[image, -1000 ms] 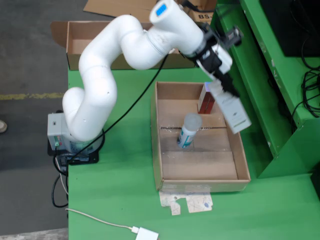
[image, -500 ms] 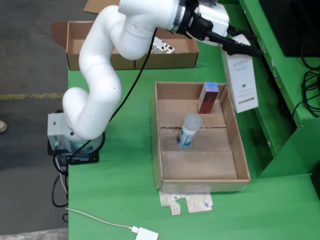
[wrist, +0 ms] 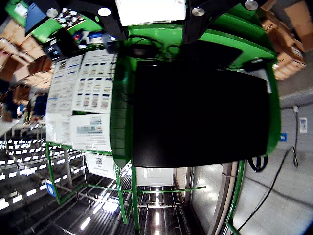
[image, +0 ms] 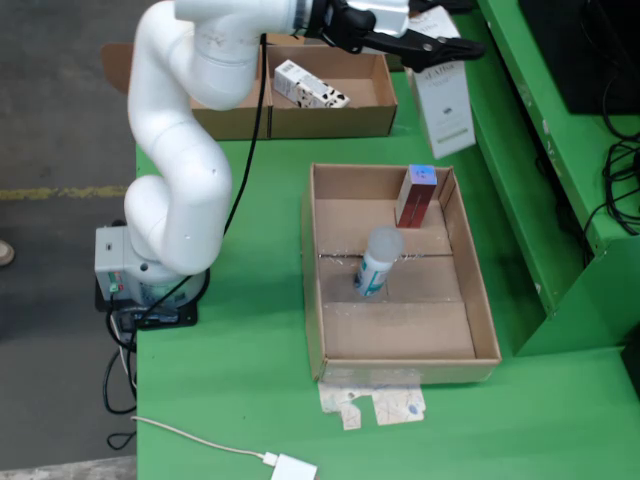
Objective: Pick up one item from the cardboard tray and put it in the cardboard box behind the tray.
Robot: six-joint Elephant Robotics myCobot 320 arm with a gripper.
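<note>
Hand (image: 455,47) at top of the fixed view, raised, black fingers pointing right. It grips a white carton (image: 442,105) by its top edge; the carton hangs tilted, over the desk's right rim. How wide the fingers stand cannot be read: the carton's upper end and the fingers overlap and the frame cuts off what lies above.

Riding view: two dark fingers (wrist: 105,17) enter from the top with a pale flat surface (wrist: 151,10) between them, overexposed, no print legible. Beyond, a black panel (wrist: 200,112) in a green frame and pinned paper sheets (wrist: 80,83), text too small to read.

Box (image: 330,95) behind the tray holds a white patterned carton (image: 310,88); it lies in full view just right of the white arm (image: 185,150).

Tray (image: 480,300) on the green desk (image: 230,400): red carton (image: 415,196) upright at the far wall, a capped bottle (image: 376,262) standing mid-tray.

Front of the tray, a torn cardboard scrap (image: 375,405). White cable and plug (image: 290,467), cut by the bottom edge.
</note>
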